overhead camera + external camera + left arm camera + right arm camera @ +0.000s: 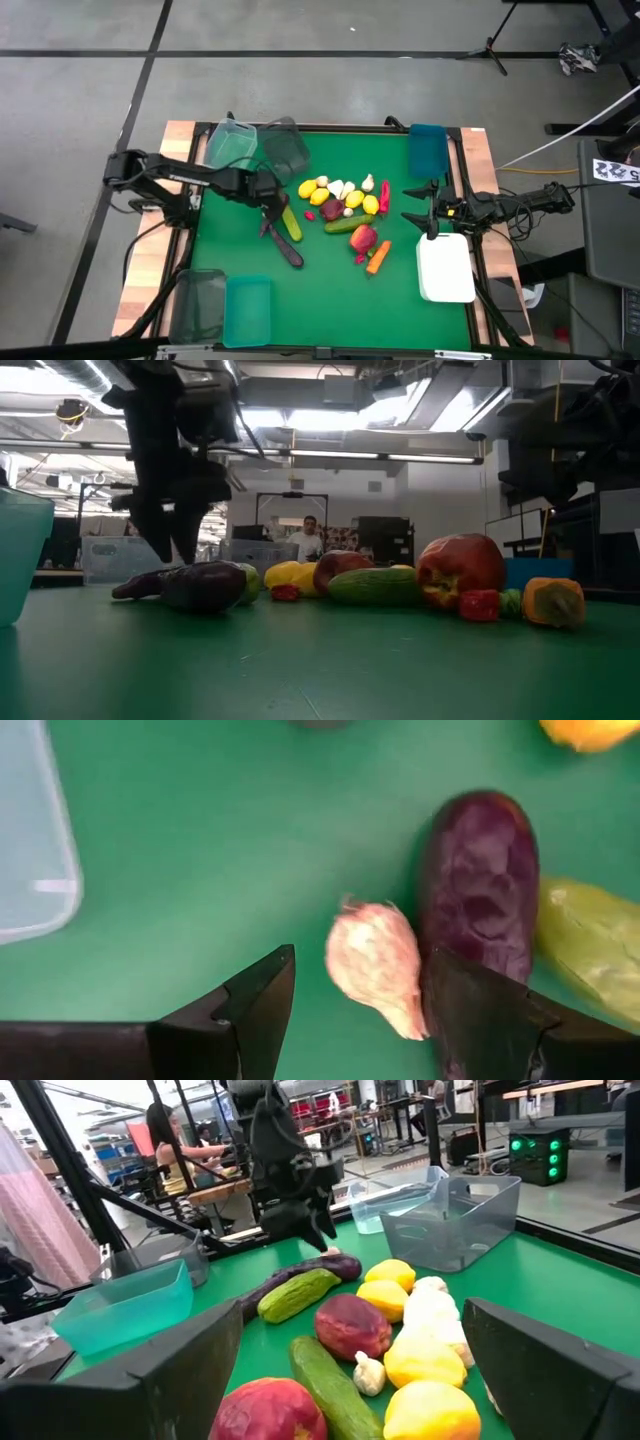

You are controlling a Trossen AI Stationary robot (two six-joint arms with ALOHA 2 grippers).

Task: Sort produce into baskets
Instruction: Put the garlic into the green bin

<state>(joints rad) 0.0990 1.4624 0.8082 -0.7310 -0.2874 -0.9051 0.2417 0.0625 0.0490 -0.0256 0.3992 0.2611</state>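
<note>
My left gripper is open low over the green mat, at the left end of the produce pile. In the left wrist view a pale garlic bulb lies between its fingers, beside a dark purple eggplant and a green cucumber. The eggplant rests on the mat under the gripper. My right gripper is open and empty at the mat's right side. It faces the pile of lemons, garlic, cucumbers and red fruits. My left gripper's open fingers stand on either side of the garlic bulb, coming from above. One finger is close against the bulb's side and the eggplant's end. I cannot tell whether it touches either.
A clear tub and a smoky grey tub stand at the far left, a blue tub at the far right. A white tray lies at the right. A grey tub and a teal tub stand near left. A second eggplant and an orange carrot lie on the mat.
</note>
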